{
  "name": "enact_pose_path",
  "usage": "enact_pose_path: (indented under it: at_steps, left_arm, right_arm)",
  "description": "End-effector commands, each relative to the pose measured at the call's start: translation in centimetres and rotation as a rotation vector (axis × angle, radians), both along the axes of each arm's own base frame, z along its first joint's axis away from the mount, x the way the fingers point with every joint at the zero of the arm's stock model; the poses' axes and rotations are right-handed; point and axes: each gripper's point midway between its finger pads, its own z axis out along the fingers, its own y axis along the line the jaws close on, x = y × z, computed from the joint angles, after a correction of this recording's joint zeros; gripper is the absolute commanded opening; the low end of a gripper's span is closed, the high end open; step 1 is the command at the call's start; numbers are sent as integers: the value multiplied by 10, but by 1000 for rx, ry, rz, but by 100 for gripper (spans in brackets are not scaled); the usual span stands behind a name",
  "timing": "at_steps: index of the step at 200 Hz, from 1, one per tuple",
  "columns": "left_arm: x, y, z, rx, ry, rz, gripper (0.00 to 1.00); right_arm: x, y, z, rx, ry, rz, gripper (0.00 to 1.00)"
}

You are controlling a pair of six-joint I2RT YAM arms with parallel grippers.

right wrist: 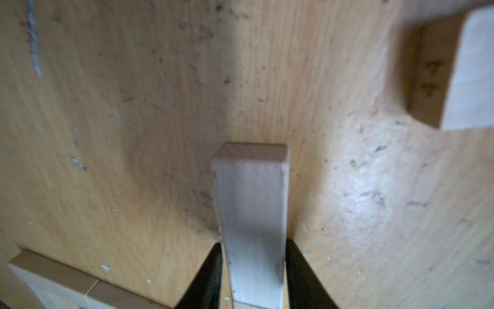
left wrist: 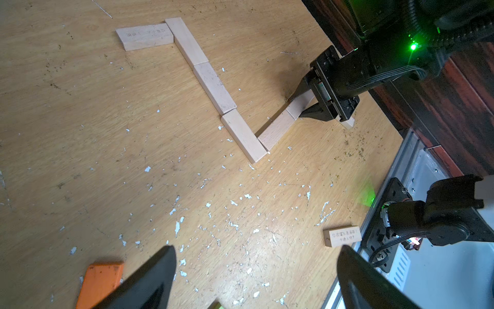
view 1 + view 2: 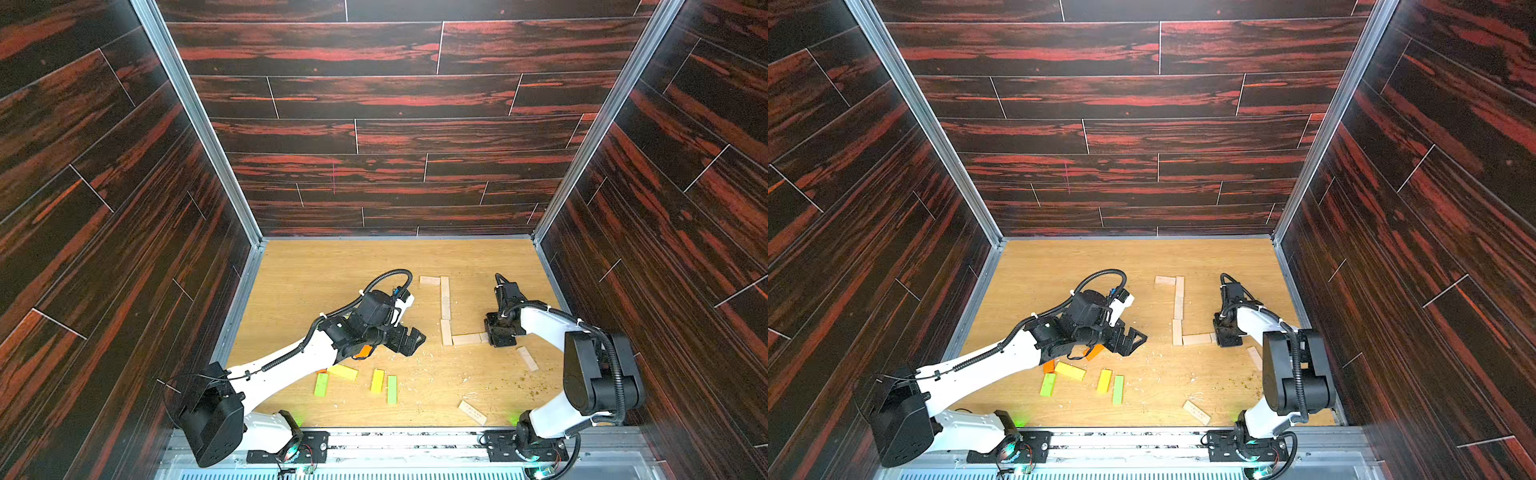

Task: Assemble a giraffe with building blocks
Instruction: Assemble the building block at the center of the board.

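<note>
1. Clamping onto a pale plank (image 1: 252,214), the right gripper (image 1: 254,243) has both black fingers (image 1: 211,275) pressed against the plank's long sides. The plank lies flat on the desk (image 3: 332,270), right of centre.
2. That held piece sits at the right end of a laid-out figure. It butts end to end with a second flat plank (image 2: 276,129), and that one meets the near end of a three-plank column (image 2: 214,88) running near to far across mid-desk.
3. Up at the column's far end, a head plank (image 2: 145,36) with faint print lies crosswise, touching the column and pointing left.
4. Over on the left, the left gripper (image 3: 409,338) hangs above the desk with its jaws spread wide and nothing between them. An orange plank (image 3: 363,352) peeks out just beneath it.
5. In the near-left area the painted pieces lie scattered flat. A yellow plank (image 3: 343,372) sits beside a green plank (image 3: 321,384), and another yellow one (image 3: 377,380) lies beside another green one (image 3: 392,389).
6. A loose pale plank (image 3: 528,358) lies tilted just near-right of the right gripper. A printed plank (image 3: 472,412) rests close to the desk's near edge.
7. White flecks (image 2: 235,203) litter the desk surface.
</note>
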Motion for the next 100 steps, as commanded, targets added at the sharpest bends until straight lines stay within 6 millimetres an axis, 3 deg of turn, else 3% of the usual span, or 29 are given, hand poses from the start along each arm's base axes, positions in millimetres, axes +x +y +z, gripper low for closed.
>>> enact_pose_path:
  at_steps: [1,100]
  left_arm:
    - [-1,0,12,-12,-34,-15,97]
    - [-1,1,13,-7,-33,-14,96]
  right_arm:
    - [-36,4,-17,15,132,-8,42]
    - [-34,4,1,7,99,18,62]
